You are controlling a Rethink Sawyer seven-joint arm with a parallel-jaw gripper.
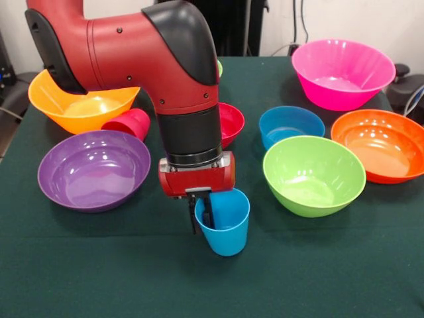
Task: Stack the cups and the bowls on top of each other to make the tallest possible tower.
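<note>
gripper point(201, 213) pinching the blue cup's point(223, 222) rim, one finger inside | cup tilted, directly under me, low over bench point(99, 271) | risk: thin rim grip slips or cup swings, striking green bowl point(313, 173) beside me

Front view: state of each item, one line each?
Gripper: one finger inside sky-blue cup, one outside.
Sky-blue cup: upright, tilted slightly.
Red cup: on its side.
Purple bowl: upright, empty.
Lime green bowl: upright, empty.
Small blue bowl: upright, empty.
</note>
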